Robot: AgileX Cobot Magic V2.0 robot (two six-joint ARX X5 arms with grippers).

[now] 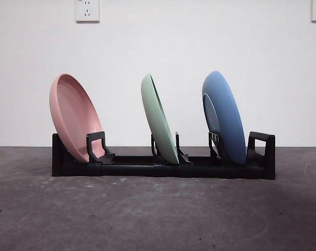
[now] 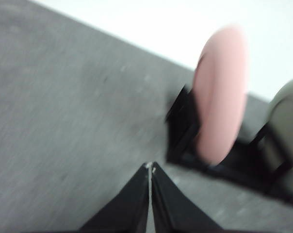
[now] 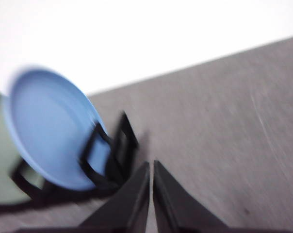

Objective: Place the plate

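Three plates stand on edge in a black rack (image 1: 163, 168) on the dark table: a pink plate (image 1: 74, 117) at the left, a green plate (image 1: 159, 120) in the middle and a blue plate (image 1: 224, 117) at the right. No arm shows in the front view. My left gripper (image 2: 150, 167) is shut and empty, off to the side of the pink plate (image 2: 219, 94) and the rack's end (image 2: 183, 131). My right gripper (image 3: 151, 165) is shut and empty too, a short way from the blue plate (image 3: 52, 128). Both wrist views are blurred.
A white wall with two sockets (image 1: 87, 10) rises behind the table. Grey tabletop (image 1: 158, 214) stretches in front of the rack and to both sides of it.
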